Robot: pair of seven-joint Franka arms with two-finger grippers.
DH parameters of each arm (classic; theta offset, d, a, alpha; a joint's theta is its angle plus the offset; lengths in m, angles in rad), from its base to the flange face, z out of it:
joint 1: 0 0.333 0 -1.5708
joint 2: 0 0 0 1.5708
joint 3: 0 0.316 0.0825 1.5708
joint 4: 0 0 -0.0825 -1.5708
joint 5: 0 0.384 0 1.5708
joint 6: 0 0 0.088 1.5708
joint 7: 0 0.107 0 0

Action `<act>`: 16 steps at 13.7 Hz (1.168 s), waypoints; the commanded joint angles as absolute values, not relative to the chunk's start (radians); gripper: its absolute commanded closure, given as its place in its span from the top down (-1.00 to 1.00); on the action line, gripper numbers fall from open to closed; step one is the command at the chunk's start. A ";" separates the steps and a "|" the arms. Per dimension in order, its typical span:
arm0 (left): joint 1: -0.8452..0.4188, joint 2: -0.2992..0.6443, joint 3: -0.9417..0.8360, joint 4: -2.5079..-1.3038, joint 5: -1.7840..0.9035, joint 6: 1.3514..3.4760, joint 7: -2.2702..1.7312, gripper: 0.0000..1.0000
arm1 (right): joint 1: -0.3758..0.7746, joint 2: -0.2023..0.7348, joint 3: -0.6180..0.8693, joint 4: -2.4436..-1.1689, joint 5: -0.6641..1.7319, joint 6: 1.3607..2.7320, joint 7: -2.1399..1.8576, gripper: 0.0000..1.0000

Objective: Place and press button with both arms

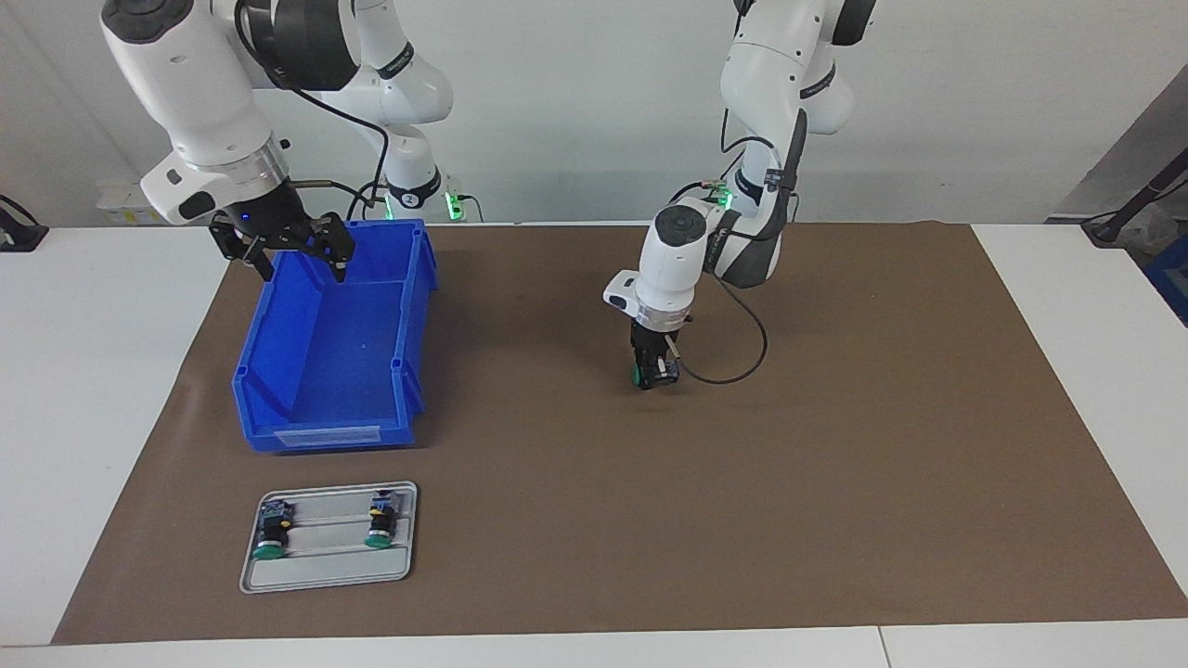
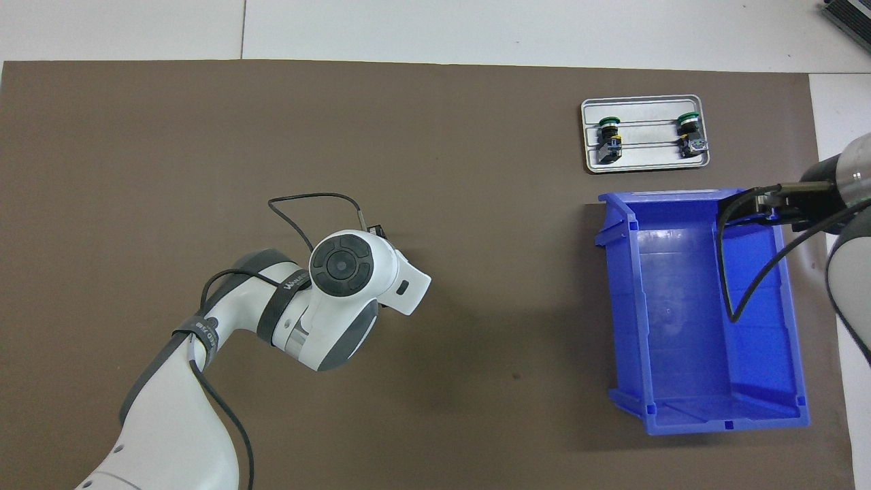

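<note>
Near the middle of the facing view, the left gripper (image 1: 654, 378) is seen lowered to the brown mat (image 1: 835, 464), its fingers narrowed onto a button (image 1: 637, 375) whose green cap peeks out at one side; the button's body is largely covered by the fingers, and whether it touches the mat cannot be told. In the overhead view this gripper and its button are hidden under the arm's own white wrist, with only a looping black cable (image 2: 306, 204) showing past it. At the upper left of the facing view, the right gripper (image 1: 302, 264) is held above the tray-side end of the blue bin (image 1: 278, 390), its fingers spread wide and holding nothing; in the overhead view it is cut off at the right edge of the frame, and only a dark stub and cable are seen over the bin. The bin's inside is seen bare in both views, though part of it is crossed by that cable in the overhead view. Farther from the robots than the bin, at the lower left of the facing view, a grey tray (image 1: 325, 571) is seen with two more buttons (image 1: 272, 535) lying in it, well apart from each other, green caps pointing away from the robots; their terminal ends are too small to make out clearly.
</note>
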State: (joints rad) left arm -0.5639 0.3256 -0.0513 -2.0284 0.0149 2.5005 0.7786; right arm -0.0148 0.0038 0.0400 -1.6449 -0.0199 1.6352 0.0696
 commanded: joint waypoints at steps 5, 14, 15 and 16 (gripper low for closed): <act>-0.433 0.318 -0.061 -1.836 -0.096 2.324 0.778 -0.90 | -0.018 -0.012 0.041 -1.661 -0.012 1.638 0.049 1.00; -0.088 0.238 -0.058 -1.802 -0.635 1.977 1.274 -0.94 | -0.018 -0.012 0.041 -1.661 -0.012 1.638 0.049 1.00; -0.066 0.223 -0.058 -1.843 -0.688 1.980 1.323 -0.94 | -0.018 -0.012 0.041 -1.661 -0.012 1.638 0.049 1.00; -0.045 0.191 -0.057 -1.908 -0.748 1.993 1.400 -0.93 | -0.018 -0.012 0.041 -1.661 -0.012 1.638 0.049 1.00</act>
